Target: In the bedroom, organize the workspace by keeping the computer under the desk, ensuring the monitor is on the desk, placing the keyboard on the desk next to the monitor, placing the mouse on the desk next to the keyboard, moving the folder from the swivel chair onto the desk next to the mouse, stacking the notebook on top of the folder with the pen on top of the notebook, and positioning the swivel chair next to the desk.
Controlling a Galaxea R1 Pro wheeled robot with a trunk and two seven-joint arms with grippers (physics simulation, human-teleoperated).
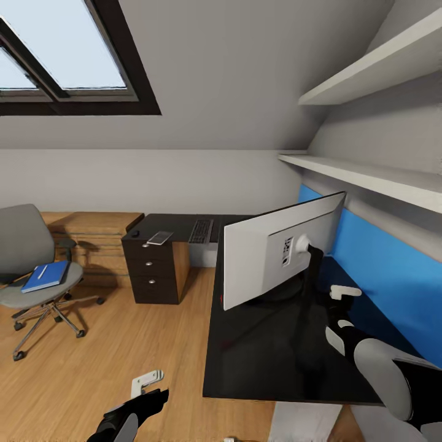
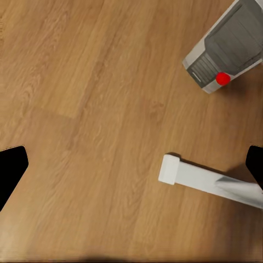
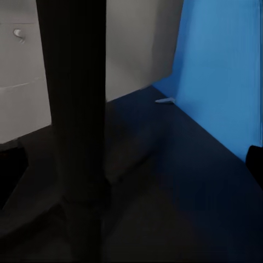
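Two grippers showed low in the head view: the left gripper (image 1: 147, 380) hung over bare light wood floor (image 1: 92, 368), its black fingers apart with nothing between them, and the right gripper (image 1: 344, 293) reached over the glossy black L-shaped desk (image 1: 258, 362) behind the stand, its jaw spread too unclear to tell. One wide flat monitor with a white back (image 1: 270, 258) stood on the near wing of the desk, turned away, its black stand (image 3: 76, 109) close before the right wrist camera, beside the blue wall panel (image 1: 380, 270). On the far wing lay one slim dark-keyed keyboard (image 1: 201, 231), one small light grey notebook (image 1: 160, 237) near the front edge over three drawers with round knobs (image 1: 147, 264), and one small black mouse (image 1: 134, 233) at the corner. One grey swivel chair (image 1: 27, 270) stood well apart across open floor, carrying one bright blue folder (image 1: 45, 275) with one white pen (image 1: 42, 271) on it. One white desk leg (image 2: 208, 178) and one grey box with a red button (image 2: 227, 46) appeared beneath the left wrist.
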